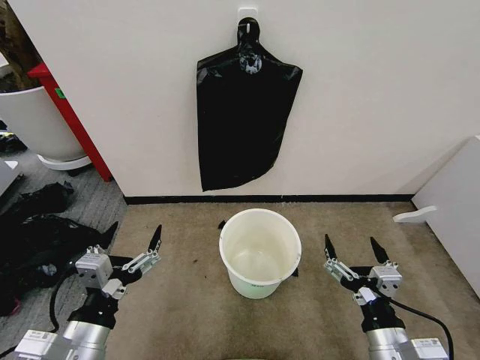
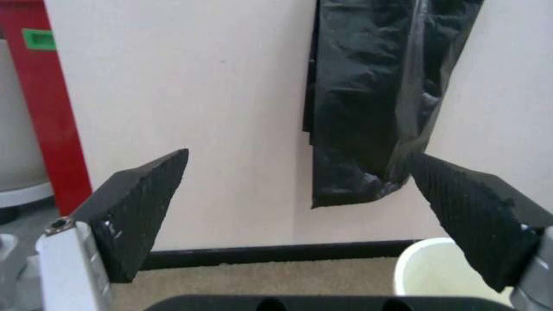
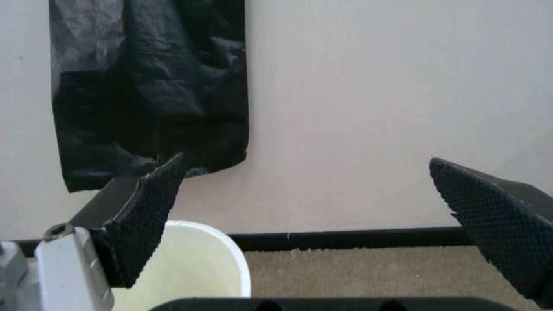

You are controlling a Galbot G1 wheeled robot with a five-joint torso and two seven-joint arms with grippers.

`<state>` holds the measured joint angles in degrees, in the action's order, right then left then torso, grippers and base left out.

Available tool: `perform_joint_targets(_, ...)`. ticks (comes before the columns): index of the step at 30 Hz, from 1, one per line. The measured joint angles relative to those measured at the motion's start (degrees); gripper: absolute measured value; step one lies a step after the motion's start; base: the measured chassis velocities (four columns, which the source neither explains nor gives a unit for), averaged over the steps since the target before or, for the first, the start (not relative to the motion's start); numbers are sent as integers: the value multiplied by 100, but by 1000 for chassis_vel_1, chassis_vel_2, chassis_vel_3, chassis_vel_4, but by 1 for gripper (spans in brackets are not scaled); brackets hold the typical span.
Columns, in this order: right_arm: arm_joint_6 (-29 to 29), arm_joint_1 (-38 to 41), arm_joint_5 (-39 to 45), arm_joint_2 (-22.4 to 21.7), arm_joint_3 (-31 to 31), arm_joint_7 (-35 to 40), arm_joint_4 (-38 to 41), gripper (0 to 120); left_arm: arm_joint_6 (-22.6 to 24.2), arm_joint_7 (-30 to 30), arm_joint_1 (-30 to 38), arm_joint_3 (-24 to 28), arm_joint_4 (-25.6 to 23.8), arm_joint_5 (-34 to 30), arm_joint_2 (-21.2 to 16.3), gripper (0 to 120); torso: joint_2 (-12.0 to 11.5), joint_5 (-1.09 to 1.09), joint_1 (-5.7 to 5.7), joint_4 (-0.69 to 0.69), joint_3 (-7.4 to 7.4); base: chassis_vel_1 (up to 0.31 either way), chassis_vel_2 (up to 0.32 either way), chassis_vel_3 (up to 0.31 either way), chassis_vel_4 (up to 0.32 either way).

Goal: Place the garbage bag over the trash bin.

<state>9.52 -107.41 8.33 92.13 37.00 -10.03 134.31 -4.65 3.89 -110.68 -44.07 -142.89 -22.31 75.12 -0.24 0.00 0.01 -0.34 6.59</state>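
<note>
The trash bin (image 1: 260,255), a small round white bucket with a cream inside, stands upright on the tan carpet near the wall. Above it a flat black bag bundle (image 1: 241,120) with a knotted top hangs from a white wall hook (image 1: 247,15). The garbage bag itself is in view. My left gripper (image 1: 135,240) hovers open to the left of the bin, and my right gripper (image 1: 351,247) hovers open to its right, both holding nothing. The left wrist view shows my left gripper (image 2: 298,181) facing the bundle (image 2: 380,97) and the bin's rim (image 2: 432,265). The right wrist view shows my right gripper (image 3: 307,181), the bundle (image 3: 147,84) and the bin (image 3: 207,259).
A large white tub (image 1: 34,120) and a red post (image 1: 71,120) stand at the far left. Crumpled black plastic (image 1: 37,232) lies on the grey floor there. A white cabinet (image 1: 457,210) bounds the right side. The wall is close behind the bin.
</note>
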Motion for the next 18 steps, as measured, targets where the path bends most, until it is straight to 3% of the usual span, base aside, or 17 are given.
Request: perform_joint_targets(18, -408, 342, 592, -302, -27, 27, 37, 100, 62, 6, -110, -78, -39, 83, 153, 100, 0, 0, 0, 0, 0, 0, 0, 0, 0)
